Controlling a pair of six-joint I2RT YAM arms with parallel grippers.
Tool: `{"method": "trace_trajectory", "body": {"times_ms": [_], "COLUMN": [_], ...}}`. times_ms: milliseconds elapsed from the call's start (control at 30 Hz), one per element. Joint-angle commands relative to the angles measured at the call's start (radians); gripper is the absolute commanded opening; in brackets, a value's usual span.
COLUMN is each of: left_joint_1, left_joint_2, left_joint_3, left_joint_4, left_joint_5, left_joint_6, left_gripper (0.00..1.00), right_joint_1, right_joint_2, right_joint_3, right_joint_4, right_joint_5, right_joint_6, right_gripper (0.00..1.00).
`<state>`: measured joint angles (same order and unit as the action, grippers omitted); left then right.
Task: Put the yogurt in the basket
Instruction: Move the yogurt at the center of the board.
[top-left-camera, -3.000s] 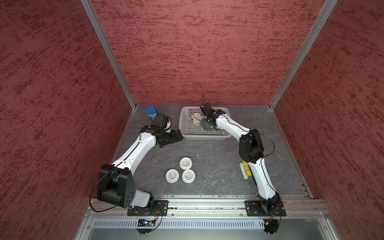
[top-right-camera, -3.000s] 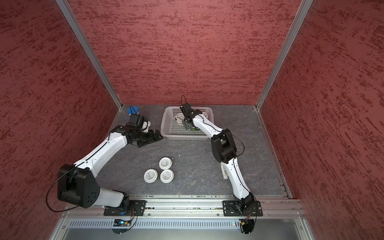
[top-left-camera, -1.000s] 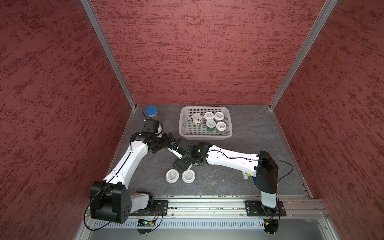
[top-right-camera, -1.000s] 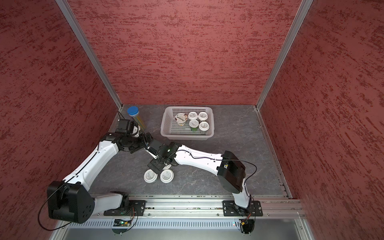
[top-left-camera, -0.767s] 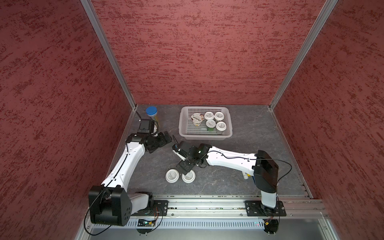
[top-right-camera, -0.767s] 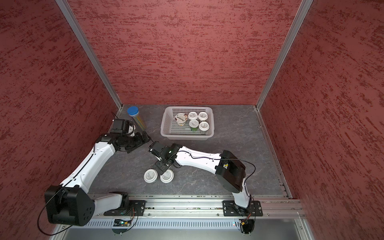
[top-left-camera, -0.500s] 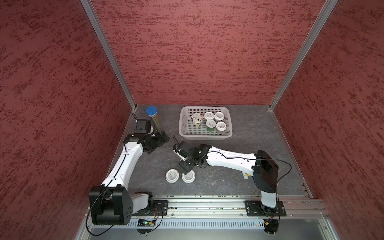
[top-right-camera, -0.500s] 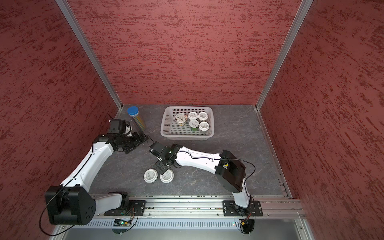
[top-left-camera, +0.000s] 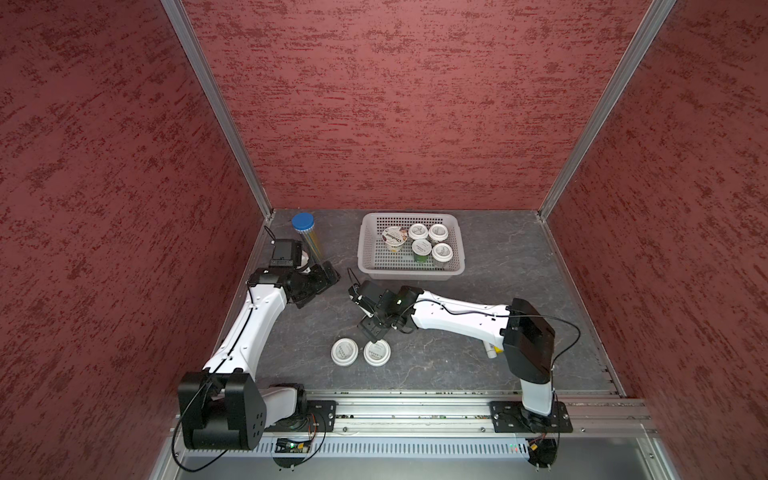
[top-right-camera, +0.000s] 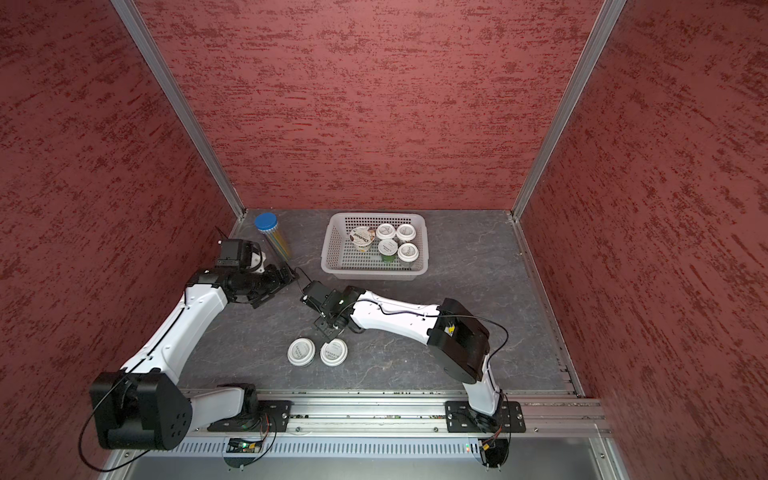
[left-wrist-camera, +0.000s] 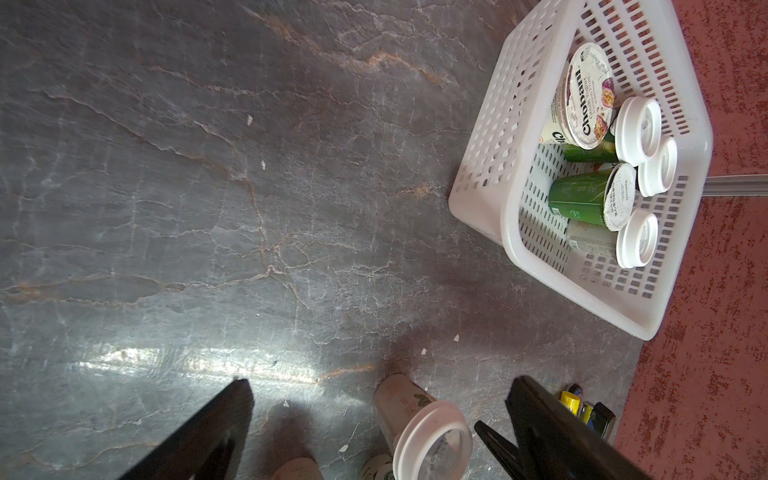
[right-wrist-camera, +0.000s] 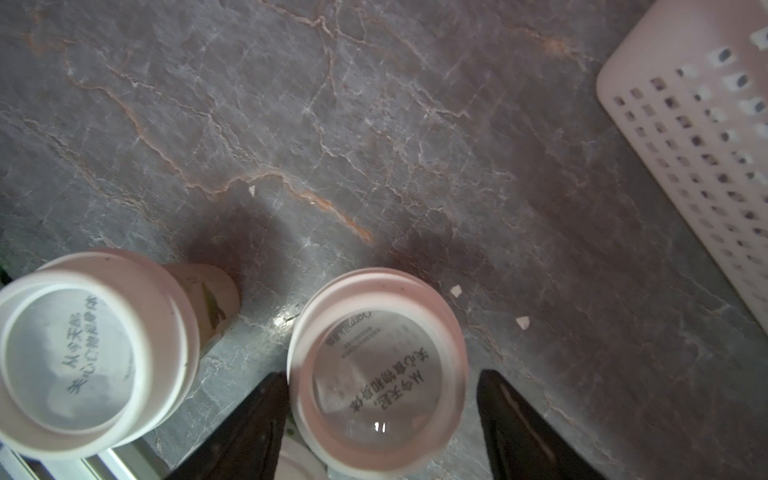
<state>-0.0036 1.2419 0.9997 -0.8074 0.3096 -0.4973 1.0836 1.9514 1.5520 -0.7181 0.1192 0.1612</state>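
The pale mesh basket (top-left-camera: 409, 216) stands at the back and holds the Chobani yogurt (top-left-camera: 395, 237) and several white-lidded cups (top-left-camera: 441, 251). Two more cups (top-left-camera: 344, 352) (top-left-camera: 377, 353) stand near the front. My right gripper (top-left-camera: 372, 332) hangs over a third cup (right-wrist-camera: 376, 332) that both top views hide. In the right wrist view its fingers (right-wrist-camera: 511, 419) straddle the lid, open, with a gap on one side. My left gripper (left-wrist-camera: 380, 384) is open at the left, and nothing is between its fingers (left-wrist-camera: 540, 415).
A tall clear tube with a blue cap (top-left-camera: 304, 226) stands in the back left corner, just behind my left wrist. A small white and yellow item (top-left-camera: 493, 351) lies under my right forearm. Red walls close three sides and a metal rail (top-left-camera: 415, 409) runs along the front.
My right gripper has settled over the rearmost of the three front cups and its jaws are narrowing. My left arm has drawn back toward the left wall and the tube.
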Motion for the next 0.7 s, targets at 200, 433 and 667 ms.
{"method": "trace_trajectory", "body": {"times_ms": [200,433,667], "left_joint_1": [0.011,0.016,0.024], "left_joint_2": [0.008,0.011,0.01], "left_joint_3": [-0.014,-0.011,-0.016], "left_joint_4": [0.019,0.021,0.022], "left_joint_5": [0.01,0.01,0.011], "left_joint_6": [0.007,0.011,0.017], "left_gripper": [1.0,1.0,1.0], "right_joint_1": [-0.042,-0.042,-0.042], "right_joint_2": [-0.05,-0.045,-0.011], "right_joint_3": [-0.038,0.02,0.064], "right_joint_4": [0.01,0.0,-0.042], "right_joint_5": [0.051,-0.026,-0.017], "right_joint_6": [0.002,0.084,0.13], "right_gripper": [0.75,0.89,0.88]}}
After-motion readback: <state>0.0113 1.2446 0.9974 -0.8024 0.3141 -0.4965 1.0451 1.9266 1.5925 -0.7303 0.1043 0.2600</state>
